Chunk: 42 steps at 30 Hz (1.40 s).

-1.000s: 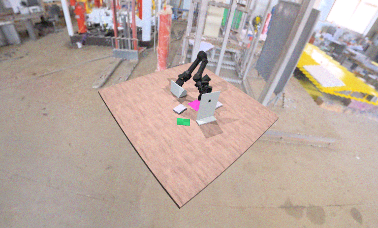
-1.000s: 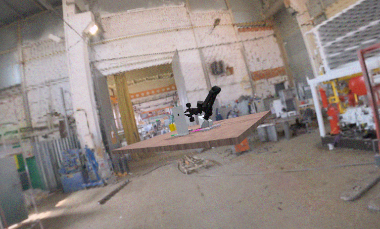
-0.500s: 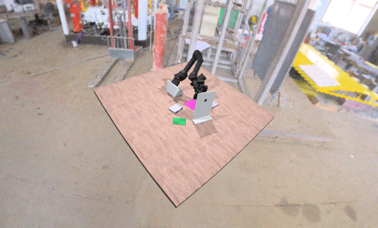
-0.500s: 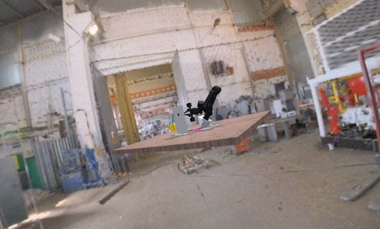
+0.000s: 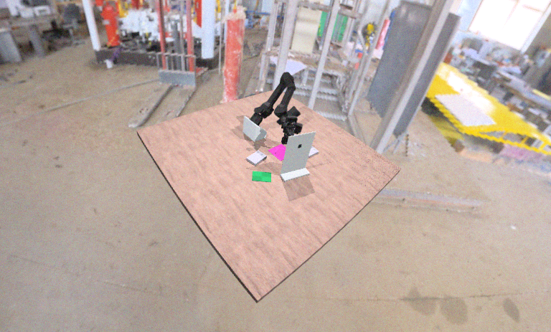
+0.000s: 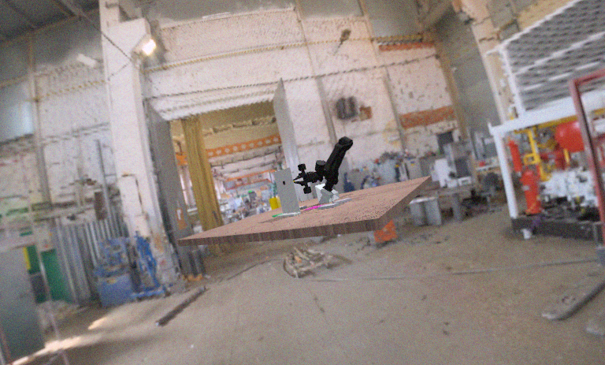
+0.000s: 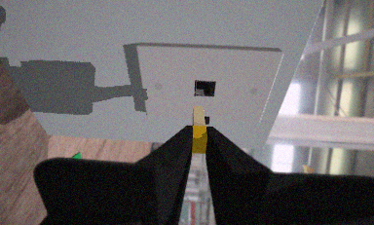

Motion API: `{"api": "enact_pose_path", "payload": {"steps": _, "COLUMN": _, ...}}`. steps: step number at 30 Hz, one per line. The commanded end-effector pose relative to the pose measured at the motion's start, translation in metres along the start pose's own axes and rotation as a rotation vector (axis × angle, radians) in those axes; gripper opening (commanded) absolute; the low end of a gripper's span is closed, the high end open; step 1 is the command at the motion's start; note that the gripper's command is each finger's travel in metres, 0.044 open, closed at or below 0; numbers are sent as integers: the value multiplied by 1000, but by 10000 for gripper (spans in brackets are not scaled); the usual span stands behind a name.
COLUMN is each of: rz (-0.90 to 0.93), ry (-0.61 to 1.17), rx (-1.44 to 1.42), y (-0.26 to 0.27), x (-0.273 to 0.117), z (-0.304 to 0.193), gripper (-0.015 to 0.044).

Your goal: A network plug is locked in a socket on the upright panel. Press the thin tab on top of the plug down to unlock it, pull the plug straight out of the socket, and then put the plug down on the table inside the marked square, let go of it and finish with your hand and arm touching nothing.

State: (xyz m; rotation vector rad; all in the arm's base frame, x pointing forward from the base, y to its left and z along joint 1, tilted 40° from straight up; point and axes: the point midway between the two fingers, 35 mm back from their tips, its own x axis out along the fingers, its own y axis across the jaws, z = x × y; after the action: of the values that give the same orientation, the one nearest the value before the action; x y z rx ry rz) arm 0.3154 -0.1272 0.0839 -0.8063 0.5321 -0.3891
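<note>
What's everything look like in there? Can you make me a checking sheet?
Surface: wooden table
Job's things: plug out of the socket; panel upright; pink patch flat on the table
Clutter: green piece; tilted pale board
Grippers: gripper shut on the plug
Cables: nothing seen
Surroundings: cluttered workshop, red post
</note>
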Motion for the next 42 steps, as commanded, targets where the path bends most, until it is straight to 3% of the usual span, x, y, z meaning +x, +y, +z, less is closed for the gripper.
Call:
{"api": "enact_pose_path", "payload": {"steps": 1, "rz": -4, "ry": 1, "rx": 1, "y": -1, "x": -3, "z": -1, "gripper": 0}}
{"api": "enact_pose_path", "payload": {"steps": 42, "rz": 1, "ry": 1, "rx": -4, "y": -3, "x": -17, "z": -5, "gripper": 0}}
